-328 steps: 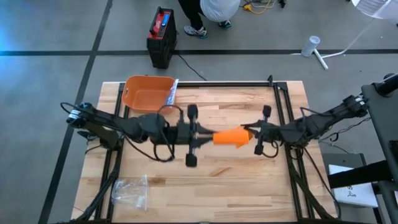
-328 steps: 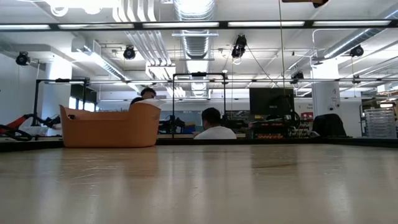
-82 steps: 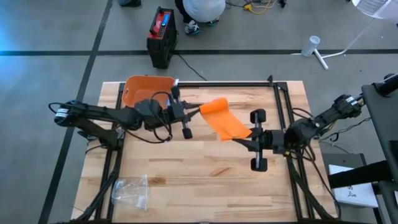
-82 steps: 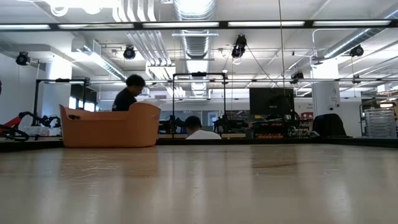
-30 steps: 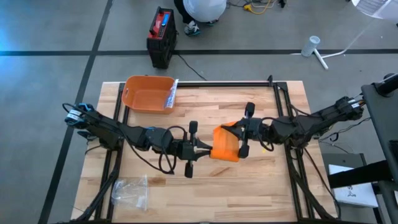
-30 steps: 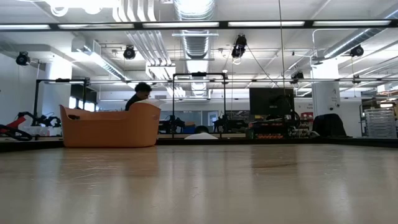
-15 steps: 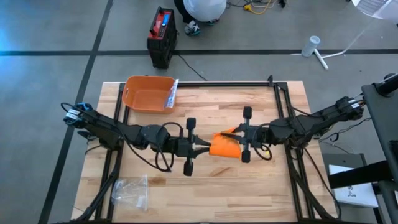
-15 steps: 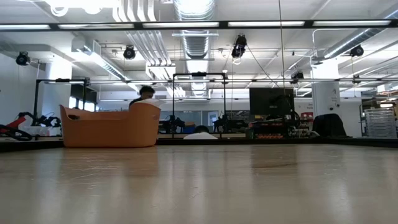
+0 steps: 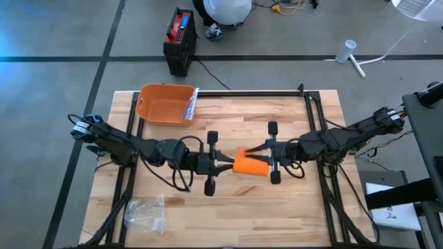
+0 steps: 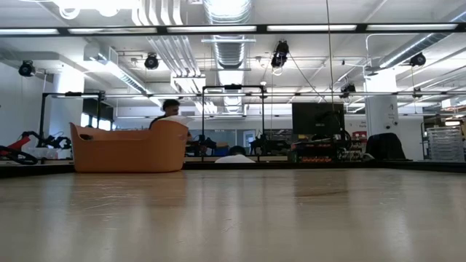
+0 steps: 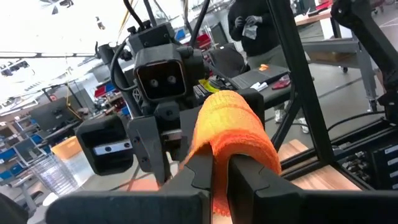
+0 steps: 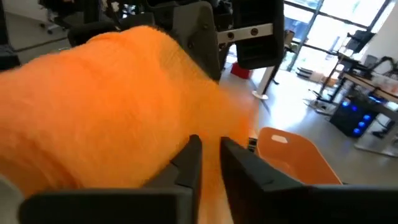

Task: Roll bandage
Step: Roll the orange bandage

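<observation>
while the left tool [image 9: 225, 162] stays clamped on the bandage [image 9: 249, 165], keep tension. the right tool [image 9: 259, 149] looks nearly closed; whether it grips, i cannot tell.

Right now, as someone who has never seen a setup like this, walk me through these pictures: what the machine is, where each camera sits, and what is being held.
Two dark robot arms work at a wooden table. One camera looks straight down, one sits level with the tabletop, and one rides on each wrist. From above, the left hand and the right hand meet mid-table on a rolled orange bandage. The left hand is shut on it; the right hand's fingers touch it too. An orange bin stands at the far left corner, and a clear plastic bag lies at the near left.
</observation>
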`<action>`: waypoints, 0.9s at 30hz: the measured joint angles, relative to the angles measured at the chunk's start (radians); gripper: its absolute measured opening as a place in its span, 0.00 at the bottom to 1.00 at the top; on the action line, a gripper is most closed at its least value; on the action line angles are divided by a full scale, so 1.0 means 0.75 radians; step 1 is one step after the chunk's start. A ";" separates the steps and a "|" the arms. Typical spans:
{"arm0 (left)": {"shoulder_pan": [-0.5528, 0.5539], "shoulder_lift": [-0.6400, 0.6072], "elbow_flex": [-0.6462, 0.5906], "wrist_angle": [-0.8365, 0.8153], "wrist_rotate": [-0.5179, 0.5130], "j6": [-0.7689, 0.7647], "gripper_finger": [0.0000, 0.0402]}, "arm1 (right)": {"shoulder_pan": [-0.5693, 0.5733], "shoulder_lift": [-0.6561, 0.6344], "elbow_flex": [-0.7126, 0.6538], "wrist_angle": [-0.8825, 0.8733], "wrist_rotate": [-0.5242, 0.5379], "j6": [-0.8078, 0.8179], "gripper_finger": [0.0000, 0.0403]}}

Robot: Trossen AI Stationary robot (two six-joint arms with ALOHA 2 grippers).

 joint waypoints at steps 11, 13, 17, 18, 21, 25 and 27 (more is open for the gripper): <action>-0.001 -0.001 0.000 0.006 0.002 0.007 0.02 | 0.001 0.000 0.000 0.003 -0.089 0.040 0.31; -0.001 -0.001 0.000 0.005 0.003 0.011 0.02 | 0.003 0.000 0.000 0.003 -0.111 0.061 0.32; -0.001 -0.004 0.000 0.006 0.003 0.015 0.02 | 0.008 0.000 0.000 0.004 -0.125 0.086 0.32; -0.001 -0.008 -0.001 0.005 0.003 0.013 0.02 | 0.011 0.000 0.000 0.006 -0.125 0.085 0.32; -0.001 -0.024 -0.001 0.006 0.003 -0.015 0.02 | 0.015 0.000 -0.007 0.061 -0.129 0.085 0.31; -0.001 -0.046 -0.001 0.001 -0.005 -0.046 0.02 | 0.018 -0.001 -0.054 0.157 -0.134 0.097 0.30; -0.001 -0.055 -0.001 -0.009 -0.006 -0.049 0.02 | 0.018 -0.001 -0.080 0.189 -0.139 0.126 0.30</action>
